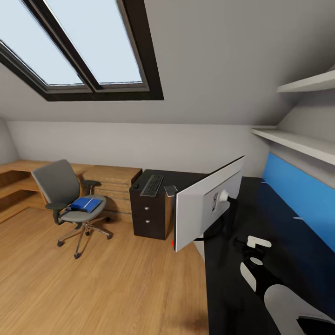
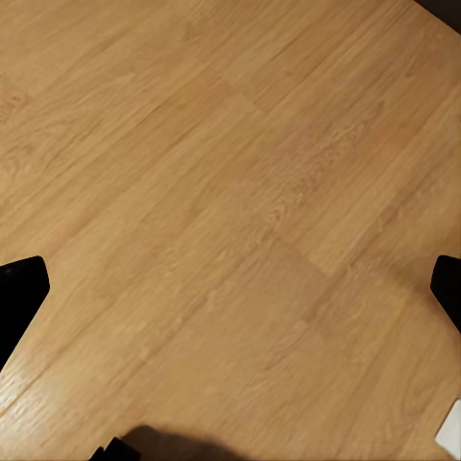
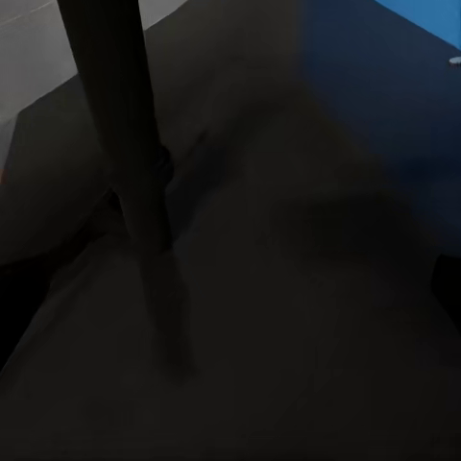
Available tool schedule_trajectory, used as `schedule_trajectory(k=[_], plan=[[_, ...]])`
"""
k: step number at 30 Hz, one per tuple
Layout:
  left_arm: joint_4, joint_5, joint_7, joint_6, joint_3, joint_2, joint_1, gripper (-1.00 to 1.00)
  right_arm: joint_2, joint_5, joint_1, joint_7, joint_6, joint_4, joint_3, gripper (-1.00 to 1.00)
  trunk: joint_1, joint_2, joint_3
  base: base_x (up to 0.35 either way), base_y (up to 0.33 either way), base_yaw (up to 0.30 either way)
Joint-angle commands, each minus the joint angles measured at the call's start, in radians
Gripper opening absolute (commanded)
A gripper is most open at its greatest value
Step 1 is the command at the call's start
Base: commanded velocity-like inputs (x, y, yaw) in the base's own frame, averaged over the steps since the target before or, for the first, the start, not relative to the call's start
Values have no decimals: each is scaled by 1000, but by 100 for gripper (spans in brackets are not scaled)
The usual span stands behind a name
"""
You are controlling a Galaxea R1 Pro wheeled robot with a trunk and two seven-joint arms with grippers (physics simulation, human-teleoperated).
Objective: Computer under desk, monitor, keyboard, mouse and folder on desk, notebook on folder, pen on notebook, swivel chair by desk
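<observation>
The wide flat monitor [image 1: 209,204] stands on the glossy black L-shaped desk [image 1: 279,223] with its pale grey back turned to the head camera, a red dot at its lower corner. The right gripper [image 1: 253,246] hangs low over the desk top just near the monitor's foot; the right wrist view looks along the dark top at a thin black stem [image 3: 125,163], apparently the monitor's support. Whether its fingers are spread or pressed together I cannot tell. The left gripper [image 2: 230,298] points down at bare light wood floor [image 2: 230,192], its dark fingertips [image 2: 19,288] set wide apart at the picture's edges, holding nothing.

The slim grey keyboard with black keys [image 1: 152,184] lies on the far end of the desk above the black drawer unit with round silver knobs [image 1: 149,216]. The flat bright blue folder [image 1: 86,204] rests on the seat of the grey upholstered swivel chair [image 1: 70,200], which stands well apart from the desk at far left.

The step in hand looks to be the monitor. Next likely calls for bringing the keyboard beside it, then fetching the folder
</observation>
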Motion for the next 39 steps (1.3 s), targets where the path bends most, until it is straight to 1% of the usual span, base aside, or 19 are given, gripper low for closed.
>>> schedule_trajectory(k=[1, 7, 13, 19, 31, 36, 39], plan=[[-2, 11, 7, -6, -7, 2, 0, 100, 0, -10, -1, 1, -6, 1, 1, 100, 4, -9, -5, 0, 0, 0], [-1, 12, 7, -5, -7, 2, 0, 100, 0, -10, -1, 1, -6, 1, 1, 100, 27, -51, -23, 0, 0, 0], [0, 10, 3, -6, -8, 2, 0, 100, 0, -10, -1, 0, -7, 1, 1, 100, 27, -51, -23, 0, 0, 0], [0, 8, 1, -9, -8, 3, 0, 100, 6, -10, -1, 0, -8, 0, 1, 100, 27, -51, -23, -18, 24, -20], [1, 8, 1, -9, -8, 4, 0, 100, 6, -10, -1, 1, -8, 0, 0, 100, 27, -51, -21, -147, 241, -161], [1, 8, 1, -9, -8, 4, 0, 100, 6, -10, -1, 1, -8, 0, 0, 100, 27, -51, -18, -53, 299, -233], [2, 8, 1, -9, -8, 4, 0, 100, 6, -10, -1, 1, -8, 0, 1, 100, 27, -51, -16, -14, 136, -244]])
